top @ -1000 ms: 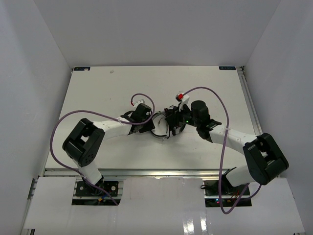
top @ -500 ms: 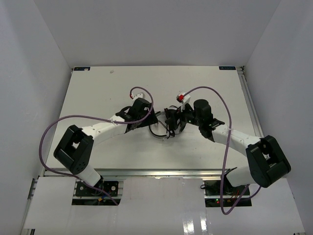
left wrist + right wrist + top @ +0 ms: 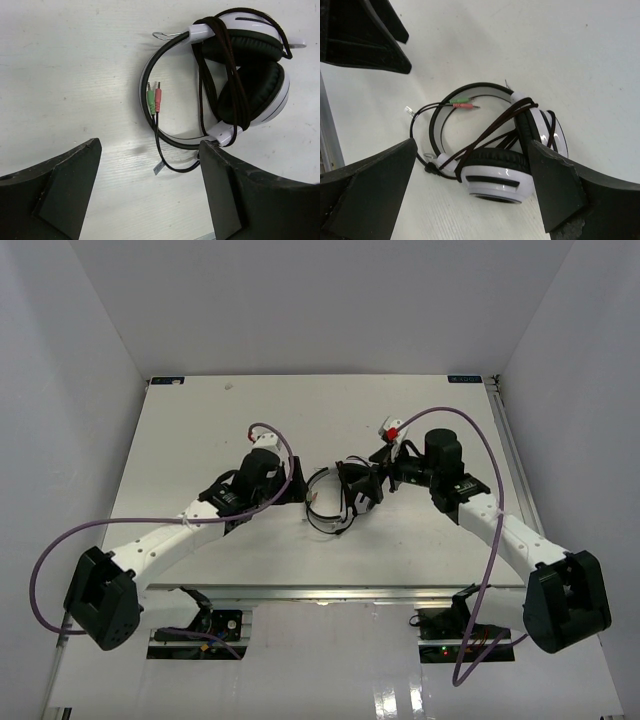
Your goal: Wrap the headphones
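Both sets of jaws stand wide and hold nothing. The left gripper (image 3: 150,150) and right gripper (image 3: 472,145) face each other over the table (image 3: 60,75). The headphones (image 3: 250,85) lie flat between them, ahead of each set of jaws and touching neither.

The cord (image 3: 232,75) runs in several turns across the folded earcups, so I'd call the wrapping itself about done. The tail is loose. It loops out near the left jaws and back inside the headband (image 3: 435,131), and the green and pink plugs (image 3: 154,97) lie on bare table there.

I can't tell from these views how tight the turns are, or whether anything pins them.

Next move, my read:
- If the loose tail is acceptable, lift both arms straight clear without snagging the loop by the left jaws.
- If not, one gripper pinches the tail just behind the plugs while the other steadies the earcups, then takes one more turn or tucks it under a turn. The cord is thin, so the jaws have to close nearly fully and low to the table.
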You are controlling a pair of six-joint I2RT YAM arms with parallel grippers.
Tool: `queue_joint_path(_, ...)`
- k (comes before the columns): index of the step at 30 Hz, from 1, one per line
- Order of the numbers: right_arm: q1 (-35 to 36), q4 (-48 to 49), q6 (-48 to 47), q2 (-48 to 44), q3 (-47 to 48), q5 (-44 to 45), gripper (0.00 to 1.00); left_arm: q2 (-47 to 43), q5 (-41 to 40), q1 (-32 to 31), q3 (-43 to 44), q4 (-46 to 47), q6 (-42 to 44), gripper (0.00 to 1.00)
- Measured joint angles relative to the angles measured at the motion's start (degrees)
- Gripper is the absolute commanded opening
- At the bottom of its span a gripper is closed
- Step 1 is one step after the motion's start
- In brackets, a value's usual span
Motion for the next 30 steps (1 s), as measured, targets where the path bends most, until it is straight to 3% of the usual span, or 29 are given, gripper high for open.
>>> queue_joint_path(3,-1.10,-4.00,-1.09,-1.11,1.14,-0.59,0.90,-3.08,-0.05,-0.01,-0.69,-0.95,5.44,0.95)
queue_joint_path(7,-2.24,-9.50,-1.66,-3.49,3.20,2.85,0.90,-9.58,-0.18,-0.01,-1.60,-1.04,14.53,0.98)
queue_joint_path(13,-7.48,-13.40,2.10,-11.41,2.36,13.89,0.90,-29.03,3.19,0.01,-8.96,-0.25,25.31,0.98)
queue_joint_path(17,-11.05,-14.23,4.77,-17.12,0.06,24.30,0.90,-42.22,5.29,0.01,-15.76,-0.05,27.84,0.98)
queue_joint_path(22,-15.45,-14.22,5.99,-21.84,-5.16,31.45,0.90,-52.16,5.24,0.01,-18.63,0.39,28.45,0.98)
queue_joint_path(30,-24.14,-15.13,8.19,-26.29,-13.62,32.59,0.90,-59.18,4.89,0.01,-20.59,1.56,28.45,0.98)
